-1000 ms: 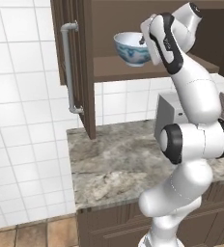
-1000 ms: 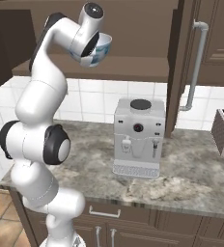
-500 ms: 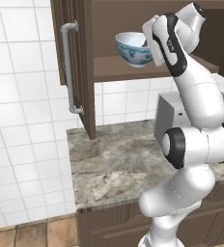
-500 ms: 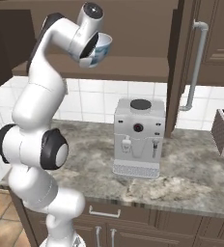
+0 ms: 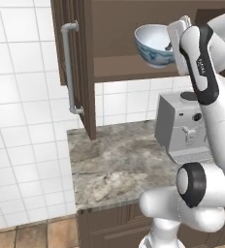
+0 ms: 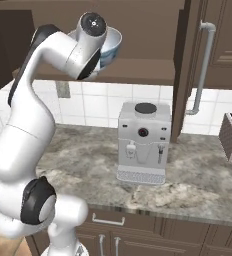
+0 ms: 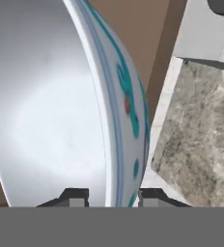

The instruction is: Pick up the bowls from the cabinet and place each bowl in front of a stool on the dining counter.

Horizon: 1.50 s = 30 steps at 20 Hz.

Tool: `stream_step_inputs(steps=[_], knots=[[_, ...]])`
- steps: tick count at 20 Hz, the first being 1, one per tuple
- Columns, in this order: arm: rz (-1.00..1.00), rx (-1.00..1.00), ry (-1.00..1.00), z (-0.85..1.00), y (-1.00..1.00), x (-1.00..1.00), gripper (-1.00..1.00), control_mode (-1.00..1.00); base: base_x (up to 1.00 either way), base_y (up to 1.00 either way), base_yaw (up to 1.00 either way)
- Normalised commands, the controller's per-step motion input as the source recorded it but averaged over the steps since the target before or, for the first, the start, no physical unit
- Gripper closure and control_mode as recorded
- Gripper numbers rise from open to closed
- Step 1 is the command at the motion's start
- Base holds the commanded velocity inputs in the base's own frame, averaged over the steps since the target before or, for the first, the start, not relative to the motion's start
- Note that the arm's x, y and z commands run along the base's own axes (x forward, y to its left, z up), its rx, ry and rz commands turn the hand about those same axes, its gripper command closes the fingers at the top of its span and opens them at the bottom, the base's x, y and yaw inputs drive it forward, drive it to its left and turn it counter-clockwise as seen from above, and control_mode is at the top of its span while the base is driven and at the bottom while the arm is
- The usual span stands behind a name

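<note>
And the gripper point(image 7: 112, 195) has it: jaws clamped across the rim of the white bowl point(image 5: 154, 45) with the blue floral pattern, one finger inside the wall, one outside, as the hand view shows plainly. A second ago that bowl was already gripped and tipped just above the shelf board of the cabinet point(image 5: 129, 68); now it is still tipped toward the arm and lifted, its base just above the shelf in the left base view. From the right base view the bowl point(image 6: 110, 46) peeks out at about two o'clock of the wrist, still within the cabinet opening. The coffee machine point(image 6: 143, 141) stands on the wall counter point(image 5: 119, 164) below and to the right, at about five o'clock. That looks like the pick settled for bowl one; what remains is drawing it out clear of the open cabinet door point(image 5: 75, 63) and carrying it off to the dining counter.
</note>
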Motion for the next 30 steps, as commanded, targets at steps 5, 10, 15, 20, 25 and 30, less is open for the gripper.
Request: stream_step_inputs(steps=[5,10,15,20,25,30], knots=[[-0.1,0.0,-0.04,0.0,-0.1,-1.0,1.0,-1.0,0.0,0.0,0.0],[-0.03,0.0,0.26,0.0,0.04,-1.0,1.0,-1.0,0.0,0.0,0.0],[0.0,0.0,0.33,-0.03,0.1,-1.0,1.0,-1.0,0.0,0.0,0.0],[0.0,0.0,0.13,-0.19,0.0,-0.91,1.0,-1.0,0.0,0.0,0.0],[0.0,0.0,0.02,-0.12,0.01,-0.54,1.0,-1.0,0.0,0.0,0.0],[0.0,0.0,0.02,-0.04,0.01,-0.25,1.0,-1.0,0.0,0.0,0.0]])
